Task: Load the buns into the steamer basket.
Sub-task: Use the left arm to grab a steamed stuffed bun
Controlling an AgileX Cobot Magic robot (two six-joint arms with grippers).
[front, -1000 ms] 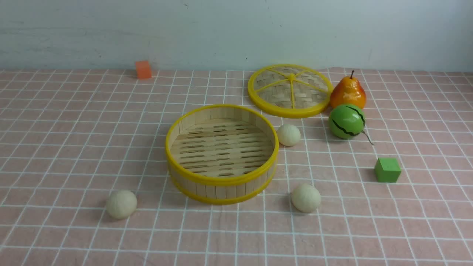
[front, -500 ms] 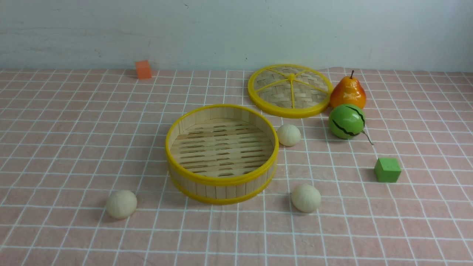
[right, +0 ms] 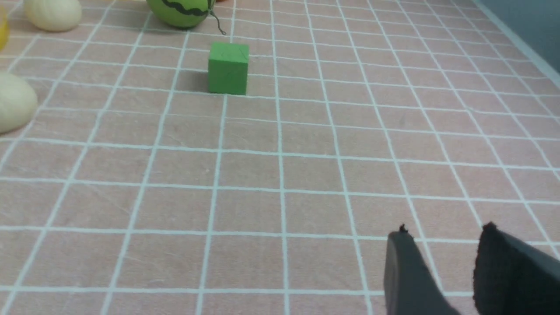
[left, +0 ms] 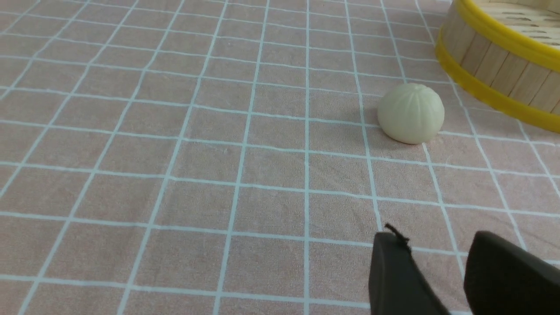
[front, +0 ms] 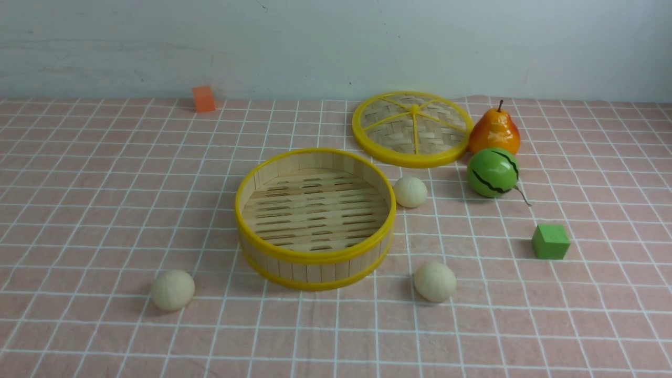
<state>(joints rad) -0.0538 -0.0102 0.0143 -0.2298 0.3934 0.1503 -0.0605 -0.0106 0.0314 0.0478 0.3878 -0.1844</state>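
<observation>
Left gripper [left: 435, 239] parted over bare cloth [left: 175, 131], gripping nothing; only two dark fingertips in frame, the rest cut off at the edge. Right gripper [right: 444, 232] likewise parted, empty and cropped. Both seen only from their own wrist cameras.

Ahead of the left gripper, left bun [left: 411, 113] upright on the cloth, pleats meeting at its crown, round with no long axis. Pleats sharp from the wrist, barely legible from the front. Just beside it and not touching, steamer basket [left: 490, 74], cropped to a slice of wall and rim.

From the right wrist, front-right bun [right: 13, 107] sliced by the frame edge, back bun [right: 52, 13] and melon [right: 181, 11] clipped, green block [right: 228, 68] whole.

Shown whole only from the front: basket upright, mouth up, floor slats running left to right, all three buns outside it on the cloth. Beyond, woven lid [front: 370, 148] lying flat, pear [front: 494, 131] and orange block [front: 203, 98].
</observation>
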